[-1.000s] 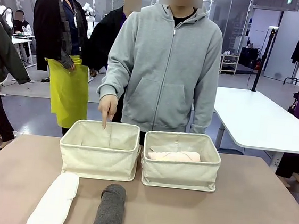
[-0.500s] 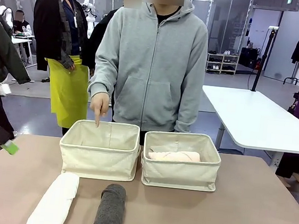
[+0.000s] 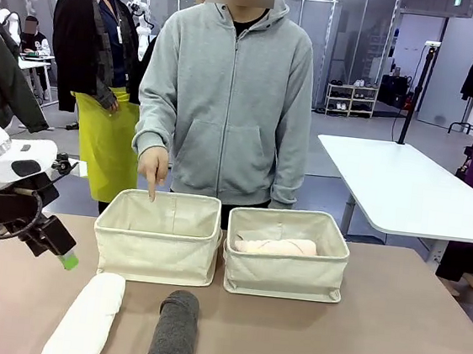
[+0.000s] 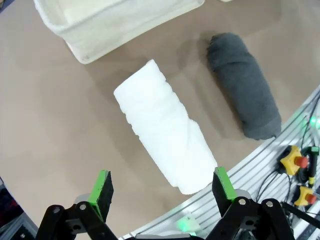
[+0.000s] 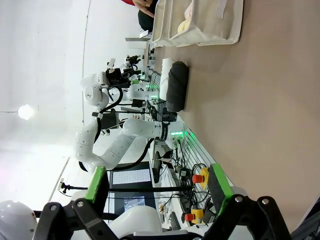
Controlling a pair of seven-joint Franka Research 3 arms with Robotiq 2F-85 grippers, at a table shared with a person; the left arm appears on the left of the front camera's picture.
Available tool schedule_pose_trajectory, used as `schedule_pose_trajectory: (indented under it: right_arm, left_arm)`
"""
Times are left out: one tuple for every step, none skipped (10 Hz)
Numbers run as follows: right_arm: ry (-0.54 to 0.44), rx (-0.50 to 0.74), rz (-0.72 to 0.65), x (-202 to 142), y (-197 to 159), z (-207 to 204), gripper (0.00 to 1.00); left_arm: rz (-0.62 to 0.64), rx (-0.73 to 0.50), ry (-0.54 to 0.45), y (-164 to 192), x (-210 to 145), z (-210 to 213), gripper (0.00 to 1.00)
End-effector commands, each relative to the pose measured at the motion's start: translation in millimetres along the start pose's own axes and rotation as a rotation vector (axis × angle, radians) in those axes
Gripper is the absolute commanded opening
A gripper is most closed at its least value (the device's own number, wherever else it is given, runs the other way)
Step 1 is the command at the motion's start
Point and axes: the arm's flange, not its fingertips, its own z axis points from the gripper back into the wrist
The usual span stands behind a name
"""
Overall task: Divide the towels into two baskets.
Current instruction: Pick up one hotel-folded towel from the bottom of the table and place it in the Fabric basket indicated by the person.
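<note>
**Mia:** Where were the towels?

**Sam:** Two lay on the table (image 3: 390, 328), on the robot's side. In the front view the white towel (image 3: 86, 318) was at 7 o'clock and the grey towel (image 3: 174, 331) at 6 o'clock. They were side by side but not touching. The pink towel (image 3: 276, 247) lay in the right basket (image 3: 285, 275), at 1 o'clock from the grey one. In the right wrist view, a pale yellow towel (image 5: 183, 25) showed next to it.

**Mia:** And the left basket (image 3: 156, 257)?

**Sam:** It sat at 11 o'clock from the grey towel, right beside the other basket. I could not see its bottom. The person's hand (image 3: 153, 167) pointed one finger down over its far edge. I think that meant "put the next one here."

**Mia:** Why was the left gripper (image 4: 162, 190) up in the air?

**Sam:** It hung over the white towel with its fingers wide open and nothing in them. In its own view the roll lay at 12 o'clock, with its near end between the two fingers. I think it was lined up to grab that towel.

**Mia:** And the right gripper (image 5: 157, 182)?

**Sam:** It was wide open too and held nothing. It was far from the towels, so I think it was waiting.

**Mia:** How did the towels look?

**Sam:** They were soft, fuzzy, long rolls. The white one had a fold across it and looked a bit loose. I think it would squash when squeezed.
</note>
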Motion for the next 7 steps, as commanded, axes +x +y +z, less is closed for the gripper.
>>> schedule_pose_trajectory:
  right_arm:
    - [0.006,-0.009,-0.005,-3.4,3.9,-2.2,1.00]
    - [0.006,-0.009,-0.005,-3.4,3.9,-2.2,1.00]
    - [0.006,-0.009,-0.005,-3.4,3.9,-2.2,1.00]
    - [0.006,-0.009,-0.005,-3.4,3.9,-2.2,1.00]
    - [0.006,-0.009,-0.005,-3.4,3.9,-2.2,1.00]
    - [0.006,-0.009,-0.005,-3.4,3.9,-2.2,1.00]
    - [0.006,-0.009,-0.005,-3.4,3.9,-2.2,1.00]
  left_arm:
    - [-0.003,-0.022,-0.012,14.6,-7.1,11.2,1.00]
    - [-0.003,-0.022,-0.012,14.6,-7.1,11.2,1.00]
    - [-0.003,-0.022,-0.012,14.6,-7.1,11.2,1.00]
    - [-0.003,-0.022,-0.012,14.6,-7.1,11.2,1.00]
    - [-0.003,-0.022,-0.012,14.6,-7.1,11.2,1.00]
    - [0.011,-0.013,-0.024,12.0,-5.5,9.0,1.00]
    - [0.025,0.025,-0.011,17.9,14.6,10.6,1.00]
